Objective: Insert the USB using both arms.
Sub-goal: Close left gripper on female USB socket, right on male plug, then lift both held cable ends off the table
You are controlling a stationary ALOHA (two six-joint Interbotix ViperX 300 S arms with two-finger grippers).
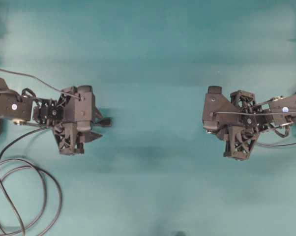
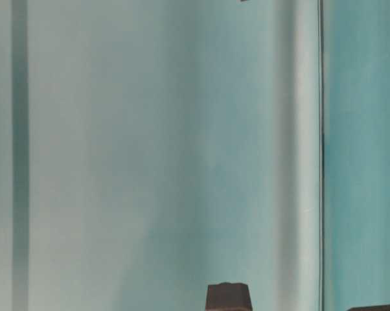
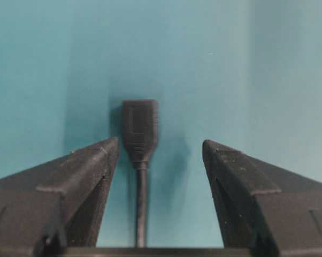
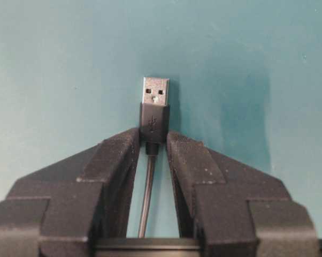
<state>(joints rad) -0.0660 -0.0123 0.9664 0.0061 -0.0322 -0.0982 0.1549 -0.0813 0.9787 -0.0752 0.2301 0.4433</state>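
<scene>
Right wrist view shows the right gripper clamped on the dark housing of the USB, its silver plug jutting clear past the fingertips and the thin cable running back between the jaws. In the left wrist view the left gripper stands wide apart around the dark socket, touching neither side. The main risk, as I judge it, is closing off-centre: the socket sits nearer one finger, so that finger could nudge it askew before the other arrives, spoiling alignment with the plug. The looped cable at the bench's lower left corner could also drag it. Seen from overhead, both arms reach level toward the bench's middle from opposite edges, well apart.
</scene>
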